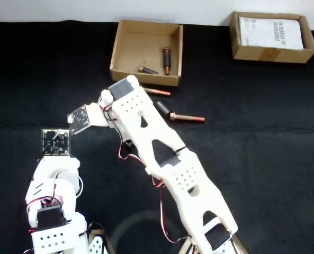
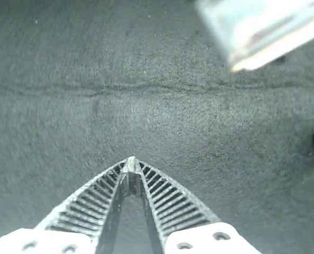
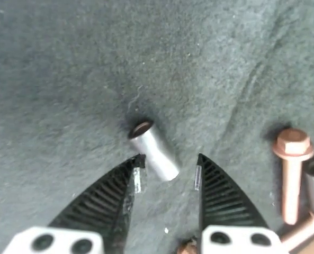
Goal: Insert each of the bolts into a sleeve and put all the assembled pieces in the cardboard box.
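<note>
On the black cloth (image 1: 262,174), the left gripper (image 2: 130,163) is pinched closed just above the fabric. The right gripper (image 3: 168,161) stands spread, with a sleeve (image 3: 152,149) lying between its tips. Farther off, at upper centre, the cardboard box (image 1: 144,77) holds two pieces (image 1: 167,60).

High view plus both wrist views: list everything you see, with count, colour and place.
Cloth: one, black, under everything.
Cardboard box: one, brown, open, far side.
Bolt pieces: two, copper and dark, inside that box.
Loose bolts: three, copper, on the cloth near that box.
Dark sleeve: one, by the head of one loose bolt.
Silver sleeve: one, lying on the cloth.
Second box: one, brown, far right, holding a white paper.
Left gripper: one, black, shut, over bare cloth.
Right gripper: one, black, open, either side of the silver sleeve.
</note>
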Robot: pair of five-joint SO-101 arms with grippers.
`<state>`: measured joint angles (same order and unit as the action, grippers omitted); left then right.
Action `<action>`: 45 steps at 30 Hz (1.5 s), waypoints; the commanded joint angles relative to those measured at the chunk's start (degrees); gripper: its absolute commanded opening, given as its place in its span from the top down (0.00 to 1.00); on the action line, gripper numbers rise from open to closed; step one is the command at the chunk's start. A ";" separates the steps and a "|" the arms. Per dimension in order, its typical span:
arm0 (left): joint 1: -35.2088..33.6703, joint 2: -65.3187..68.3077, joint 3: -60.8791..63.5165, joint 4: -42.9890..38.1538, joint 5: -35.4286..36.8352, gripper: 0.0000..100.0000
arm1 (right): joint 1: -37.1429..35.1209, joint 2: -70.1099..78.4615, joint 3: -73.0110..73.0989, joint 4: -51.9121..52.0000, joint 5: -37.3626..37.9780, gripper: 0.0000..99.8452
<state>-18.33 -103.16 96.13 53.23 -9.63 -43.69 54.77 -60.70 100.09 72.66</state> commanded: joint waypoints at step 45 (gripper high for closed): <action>-0.40 -0.40 0.92 1.41 -1.32 0.97 | 1.36 -4.26 23.25 -6.02 -2.55 0.99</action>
<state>-18.33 -103.16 96.13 54.37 -10.51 -43.16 49.58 -37.41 95.52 70.73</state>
